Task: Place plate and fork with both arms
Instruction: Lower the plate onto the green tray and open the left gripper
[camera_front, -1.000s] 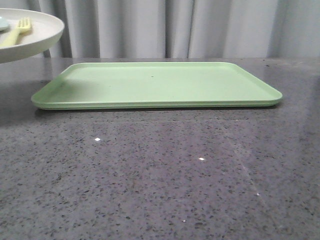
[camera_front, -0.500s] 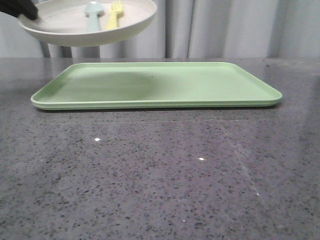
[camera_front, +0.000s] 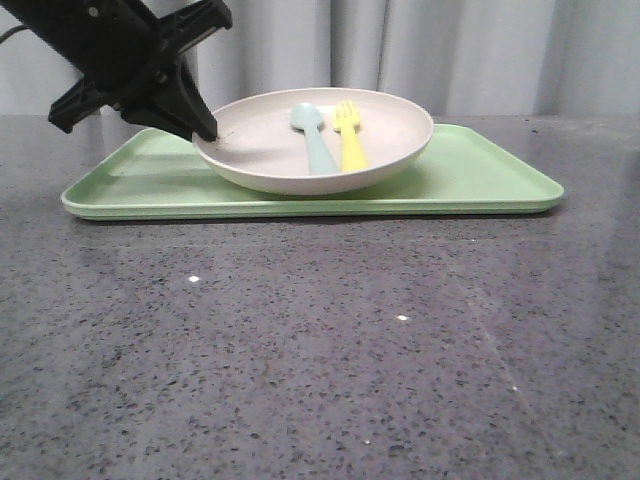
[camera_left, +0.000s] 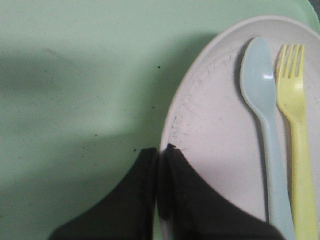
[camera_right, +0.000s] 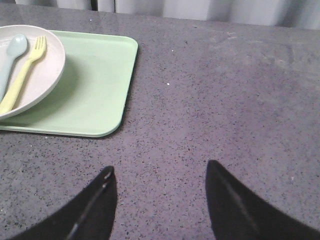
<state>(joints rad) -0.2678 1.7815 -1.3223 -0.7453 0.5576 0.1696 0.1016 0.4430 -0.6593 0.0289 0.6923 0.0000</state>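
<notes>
Pinching plate (camera_front: 300, 160) rim, left gripper (camera_front: 205, 130)

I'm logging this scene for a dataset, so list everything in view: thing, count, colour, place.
Wide, shallow beige-pink plastic plate: one, pale beige-pink, on the tray's middle, rim pinched by the left hand.
Small yellow plastic fork: one, bright yellow, lying in the plate, beside the spoon.
Pale blue rounded plastic spoon: one, pale blue, lying in the plate, on the left-hand side of the fork.
Rectangular light green tray: one, light green, flat on the table.
Speckled grey table: one, dark grey, under everything.
Grey curtain: one, pale grey, behind the table.
Left hand: one, black, shut on the plate's left rim.
Right hand: one, black, open above bare table, holding nothing.
</notes>
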